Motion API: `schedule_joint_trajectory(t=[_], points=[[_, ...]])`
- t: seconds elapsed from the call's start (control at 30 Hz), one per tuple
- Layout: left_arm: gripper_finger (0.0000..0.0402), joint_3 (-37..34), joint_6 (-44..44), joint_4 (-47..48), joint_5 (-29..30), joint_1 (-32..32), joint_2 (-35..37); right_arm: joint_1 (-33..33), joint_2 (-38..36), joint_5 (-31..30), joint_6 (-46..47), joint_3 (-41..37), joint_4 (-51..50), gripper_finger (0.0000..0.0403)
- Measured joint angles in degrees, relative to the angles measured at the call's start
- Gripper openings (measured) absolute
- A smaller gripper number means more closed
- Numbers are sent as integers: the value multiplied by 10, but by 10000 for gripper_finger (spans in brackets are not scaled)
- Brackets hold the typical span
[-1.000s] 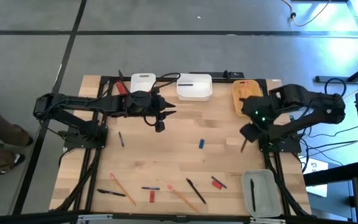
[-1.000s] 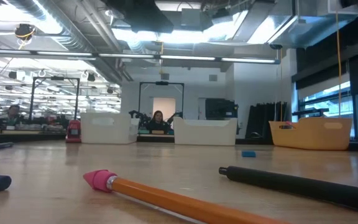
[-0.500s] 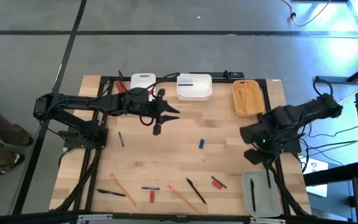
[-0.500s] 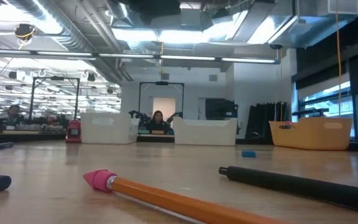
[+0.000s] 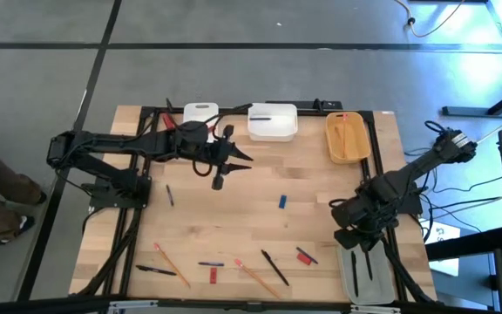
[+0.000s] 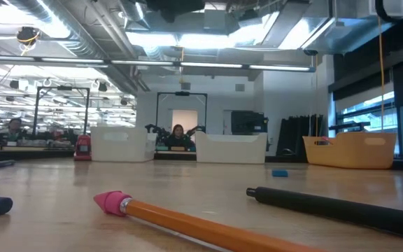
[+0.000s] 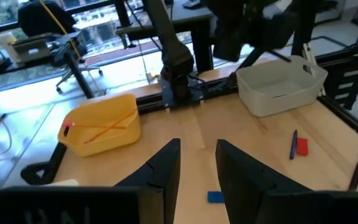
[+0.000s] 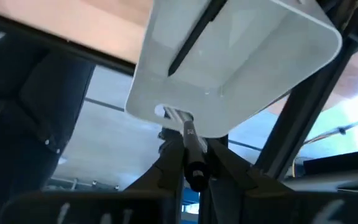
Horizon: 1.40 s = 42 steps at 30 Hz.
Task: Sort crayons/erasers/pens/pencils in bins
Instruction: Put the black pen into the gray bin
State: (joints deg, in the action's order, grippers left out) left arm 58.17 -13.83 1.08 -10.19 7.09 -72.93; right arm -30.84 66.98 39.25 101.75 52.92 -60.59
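The right hand [image 5: 362, 247], lower right of the high view, pinches a black pen [image 8: 193, 155] directly over the grey bin [image 5: 382, 283], pen running along the bin's length. The left hand [image 5: 220, 181], spread and empty, waits upper centre.

Desk [image 5: 321, 174] centre: mostly open wood, only a small blue eraser [image 5: 281, 201] lying there. Near edge: crowded with scattered pens [image 5: 274, 267], pencils [image 5: 171, 265] and red erasers [image 5: 306, 256], narrow gaps between them. Far edge: lined by three bins [image 5: 273, 122], with the left gripper [image 5: 227, 167] hovering beside them; the right gripper [image 5: 362, 247] blocks the grey bin [image 5: 347, 283].
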Motion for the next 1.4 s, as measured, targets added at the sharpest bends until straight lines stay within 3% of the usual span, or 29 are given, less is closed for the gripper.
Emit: schedule_joint_trajectory(t=[0.3, 0.43, 0.83, 1.4], points=[[94, 0, 2, -8, -44, 21, 0, -5, 0, 1, 26, -71, 85, 58], [94, 0, 2, -7, -43, 24, 0, -5, 0, 33, 33, -93, 139, 58], [94, 0, 2, -6, -43, 24, 0, -25, 0, 39, 58, -95, 146, 58], [94, 0, 4, -6, -43, 24, 0, -69, 0, -47, 97, -95, 150, 75]])
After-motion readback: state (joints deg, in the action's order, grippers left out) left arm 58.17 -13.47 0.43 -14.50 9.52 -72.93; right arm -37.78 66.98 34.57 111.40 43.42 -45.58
